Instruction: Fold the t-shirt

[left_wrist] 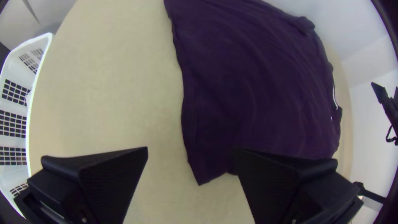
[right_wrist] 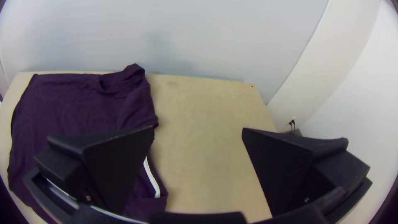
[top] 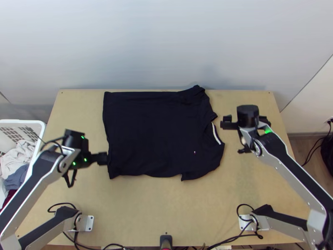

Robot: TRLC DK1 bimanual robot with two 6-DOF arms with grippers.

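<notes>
- Pale, smooth wall [top: 166, 46] behind a light wooden table [top: 166, 208], seen from high above the near edge.
- Black t-shirt [top: 154, 133] spread mostly flat across the middle of the table, toward the far edge. Its straight hem faces the left side and its neck faces the right.
- White strip [top: 216, 133] inside the neck opening, and a tiny light mark [top: 194, 152] on the cloth near it.
- Loose, raised creases at the shirt's far right corner; the near edge is slightly wavy, with a sleeve corner toward the right.
- Left gripper [top: 81, 158] beside the hem, near the shirt's near left corner. Its two wide black fingers [left_wrist: 112, 178] stand well apart. One overlaps the cloth's edge in the left wrist view; whether it touches cannot be told.
- Right gripper [top: 246, 121] over the tabletop, just to the right of the neck, its two flat fingers [right_wrist: 290, 170] also spread wide.
- White laundry basket [top: 41, 125] with a lattice side, next to the table's left edge, holding white, grey-blue and dark red clothes [top: 18, 158].
- Black cables [top: 233, 239] run along the near edge between the arm bases.
</notes>
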